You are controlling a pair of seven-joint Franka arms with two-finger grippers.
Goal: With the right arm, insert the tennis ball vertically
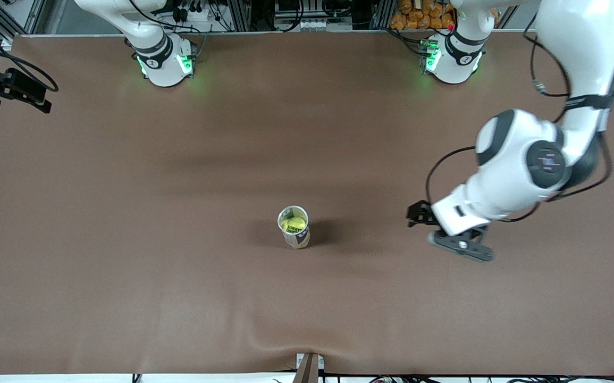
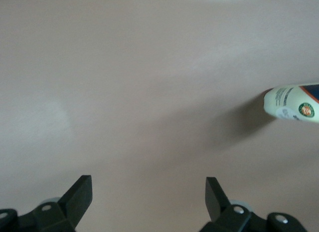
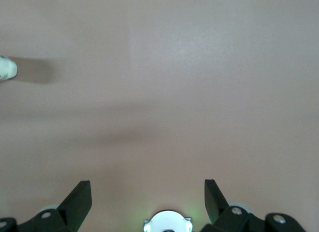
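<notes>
The brown table is filling the front view, its surface lying bare apart from one container.

The left arm is reaching out from its base at the table's top edge and bending down over the surface toward the left arm's end. The left gripper is hanging well above the table there, just beside nothing, well apart from the container. In the left wrist view its two dark fingers are standing wide apart with only bare table showing between them, so it is holding nothing.

The right arm is showing its base and first links at the top edge of the table, toward the right arm's end, and its dark gripper at the left edge of the front view; the rest is running out of the front view, and the arm is waiting. In the right wrist view the right gripper is hanging over bare table, with its fingers spread wide and empty.

The paper cup is standing upright near the middle of the table, closer to the bottom edge than to the top edge. The tennis ball is sitting inside it, its yellow-green top showing through the cup's open mouth. The cup's pale side is also showing in the left wrist view.
</notes>
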